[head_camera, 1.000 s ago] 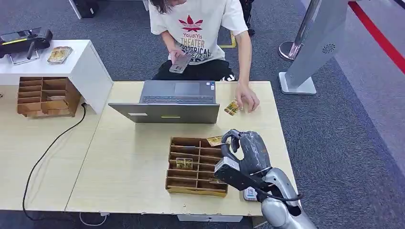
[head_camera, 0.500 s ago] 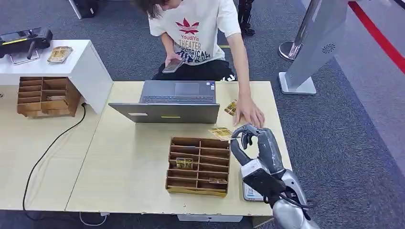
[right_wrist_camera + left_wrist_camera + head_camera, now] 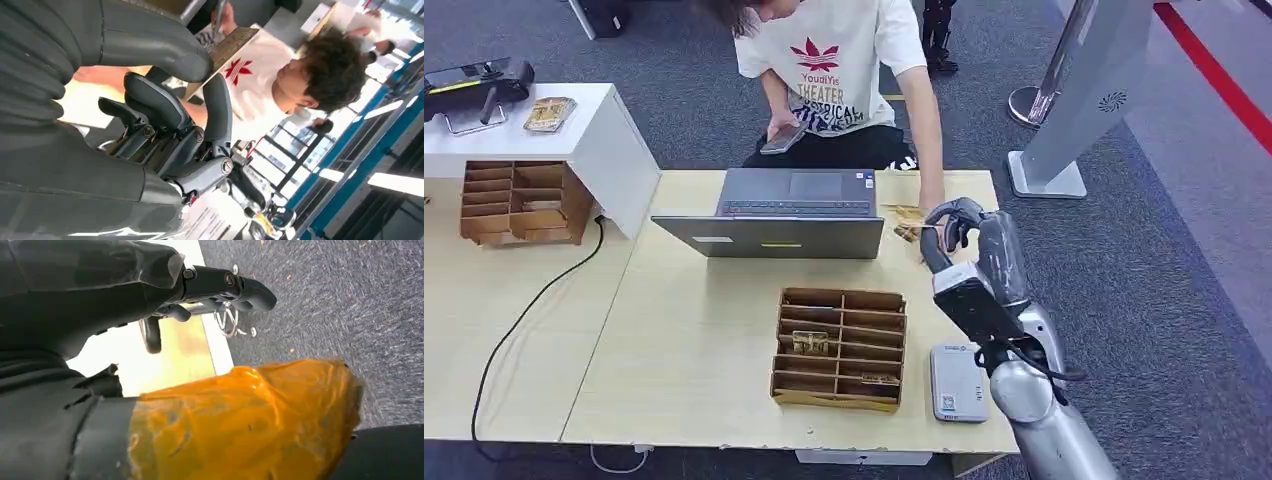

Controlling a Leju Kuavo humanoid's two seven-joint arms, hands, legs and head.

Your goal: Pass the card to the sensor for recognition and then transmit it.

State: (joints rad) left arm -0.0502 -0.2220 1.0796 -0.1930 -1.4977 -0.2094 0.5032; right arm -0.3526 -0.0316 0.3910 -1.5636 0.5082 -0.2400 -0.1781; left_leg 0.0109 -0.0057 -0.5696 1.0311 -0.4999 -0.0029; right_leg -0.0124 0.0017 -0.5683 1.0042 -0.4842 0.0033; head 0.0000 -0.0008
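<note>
The robot's right hand (image 3: pixel 961 228), raised over the far right part of the surface (image 3: pixel 704 330), pinches a card (image 3: pixel 231 44) between thumb and a finger, holding it out toward the person (image 3: pixel 844 70) at twelve o'clock, whose hand (image 3: pixel 929 215) reaches in, apparently for the handover. The sensor (image 3: pixel 957 382), a white block at five o'clock, lies near the organiser (image 3: pixel 839 349). The left hand (image 3: pixel 200 290) hangs by the floor; its fingers are open.

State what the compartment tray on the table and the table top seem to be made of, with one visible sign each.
Compartment tray: probably brown cardboard or thin wood, matte, with slotted flat dividers. Table: likely pale wood-look laminate, smooth, with faint grain and a thin edge.
</note>
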